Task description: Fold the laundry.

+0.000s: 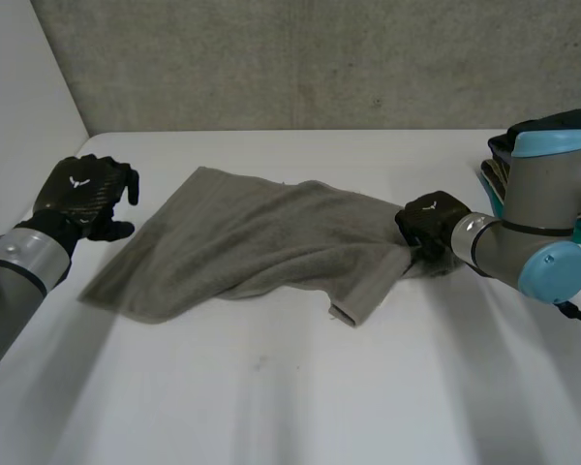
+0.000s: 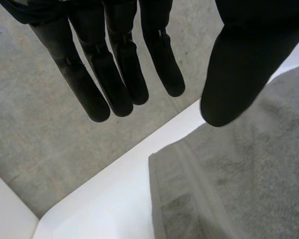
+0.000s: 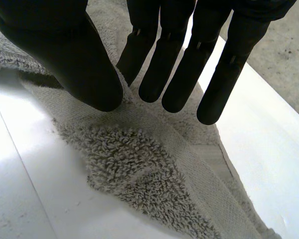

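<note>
the left hand (image 1: 82,197) hovers over the left edge of the table (image 1: 271,397), just off the towel's left side and not touching it. its own wrist camera shows the fingers (image 2: 114,74) straight and lying close side by side, with the thumb (image 2: 244,64) held apart from them and nothing between. below the fingertips there is a hemmed corner of the towel near the far edge of the table; the palm is cut off from that view.

the grey towel (image 1: 252,242) lies spread but rumpled across the middle of the table, its left part flat and its right part drawn into creases that run together toward the right hand. one near corner is turned over on itself, so how many layers lie there is hard to make out.

the right hand (image 1: 431,225) sits on the towel's right corner, toward the right edge of the table. in its wrist view the fingers (image 3: 174,69) are straight and the thumb (image 3: 60,55) faces them, with a ridge of terry cloth rising into the gap and pinched there; the actual contact is hidden behind the thumb.

at the far right corner a heap of other cloth (image 1: 501,165) is mostly covered by the right arm (image 1: 533,247) and cut off at the frame edge, so its pieces cannot be told apart.
</note>
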`<state>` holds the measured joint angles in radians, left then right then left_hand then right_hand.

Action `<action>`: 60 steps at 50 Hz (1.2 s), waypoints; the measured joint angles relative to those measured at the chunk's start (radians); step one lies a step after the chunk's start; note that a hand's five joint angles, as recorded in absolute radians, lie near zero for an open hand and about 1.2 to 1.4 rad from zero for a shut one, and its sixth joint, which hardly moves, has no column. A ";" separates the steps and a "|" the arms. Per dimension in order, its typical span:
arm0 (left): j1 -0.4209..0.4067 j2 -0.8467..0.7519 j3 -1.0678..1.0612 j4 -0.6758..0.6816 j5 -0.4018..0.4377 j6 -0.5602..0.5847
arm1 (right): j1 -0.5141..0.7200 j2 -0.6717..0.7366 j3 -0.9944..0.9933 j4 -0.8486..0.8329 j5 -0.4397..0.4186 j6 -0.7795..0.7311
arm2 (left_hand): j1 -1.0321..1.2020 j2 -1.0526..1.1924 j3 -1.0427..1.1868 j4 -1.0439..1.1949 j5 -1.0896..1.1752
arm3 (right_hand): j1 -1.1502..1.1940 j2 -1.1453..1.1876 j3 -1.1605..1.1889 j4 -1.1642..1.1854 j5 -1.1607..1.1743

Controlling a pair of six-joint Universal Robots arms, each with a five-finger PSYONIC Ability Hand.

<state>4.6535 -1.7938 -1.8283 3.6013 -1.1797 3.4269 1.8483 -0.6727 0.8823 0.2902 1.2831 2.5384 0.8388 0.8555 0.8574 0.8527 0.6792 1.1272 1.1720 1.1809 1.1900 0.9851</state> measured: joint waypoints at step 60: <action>0.100 0.052 0.010 -0.206 0.042 0.075 | 0.277 -0.250 0.478 -0.466 0.265 0.111 | -0.344 -0.369 -0.367 -0.375 -0.380 | -0.001 -0.002 -0.004 -0.001 0.003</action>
<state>4.7535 -1.7415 -1.8185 3.3951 -1.1374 3.5015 2.1253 -0.9226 1.3599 -0.1759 1.5477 2.6498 0.4952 0.4869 0.4902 0.4777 0.2994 1.1260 1.1705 1.1772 1.1890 0.9886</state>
